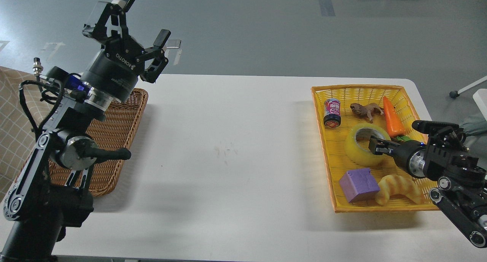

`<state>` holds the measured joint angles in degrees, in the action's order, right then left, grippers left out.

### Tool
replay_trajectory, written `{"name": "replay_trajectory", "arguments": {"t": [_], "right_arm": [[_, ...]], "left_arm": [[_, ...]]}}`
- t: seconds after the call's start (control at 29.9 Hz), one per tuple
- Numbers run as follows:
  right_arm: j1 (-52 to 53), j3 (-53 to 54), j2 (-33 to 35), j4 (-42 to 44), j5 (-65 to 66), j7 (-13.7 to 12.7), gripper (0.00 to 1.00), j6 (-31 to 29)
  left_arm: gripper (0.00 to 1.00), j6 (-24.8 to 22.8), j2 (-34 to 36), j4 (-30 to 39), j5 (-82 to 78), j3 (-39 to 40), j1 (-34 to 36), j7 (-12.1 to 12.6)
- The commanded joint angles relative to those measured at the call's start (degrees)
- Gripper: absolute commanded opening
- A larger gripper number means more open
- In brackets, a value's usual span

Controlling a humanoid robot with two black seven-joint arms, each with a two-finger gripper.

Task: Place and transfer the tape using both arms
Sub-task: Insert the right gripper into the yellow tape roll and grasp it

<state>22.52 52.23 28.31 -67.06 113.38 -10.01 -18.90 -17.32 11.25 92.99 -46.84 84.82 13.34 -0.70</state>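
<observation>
The tape [357,151], a yellow translucent roll with a grey-white core, lies in the yellow basket [357,88] on the right of the table. My right gripper [376,146] comes in from the right and sits at the roll's right rim. It is dark and seen end-on, so its fingers cannot be told apart. My left gripper [146,18] is open and empty, raised high above the back left of the table, far from the tape.
The yellow basket also holds a purple cube [358,184], a croissant toy [399,188], a carrot [392,117], a small can [332,113] and a toy lion [367,110]. A brown wicker basket [114,129] stands at the left. The white table [228,148] spans between them.
</observation>
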Motion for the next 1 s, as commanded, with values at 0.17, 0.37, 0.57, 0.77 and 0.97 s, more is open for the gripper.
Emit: {"name": "replay_trajectory", "arguments": {"t": [0.17,0.37,0.57,0.77,0.97], "right_arm": [[-0.02,0.16,0.16,-0.18,-0.09,-0.01,0.41,0.0],[-0.37,0.16,0.08,-0.36,-0.09,-0.01,0.34,0.0],[-0.63,0.07,-0.01,-2.11,-0.35,0.43,0.34,-0.08],[-0.98,0.25,0.43,-2.82,-0.44,0.52,0.3,-0.35],[-0.81,0.6,1.22,-3.34,-0.62,1.22,0.28,-1.4]], "left_arm": [[0.98,0.09,0.26,-0.09,0.0,0.26,-0.07,0.08],[0.98,0.0,0.35,-0.09,0.0,0.35,-0.16,0.08],[0.98,-0.09,0.27,-0.09,0.0,0.17,-0.42,0.08],[0.98,-1.4,0.27,-0.09,0.0,0.17,-1.12,0.08],[0.98,-1.4,0.0,-0.09,0.0,0.17,-1.3,0.08]]}}
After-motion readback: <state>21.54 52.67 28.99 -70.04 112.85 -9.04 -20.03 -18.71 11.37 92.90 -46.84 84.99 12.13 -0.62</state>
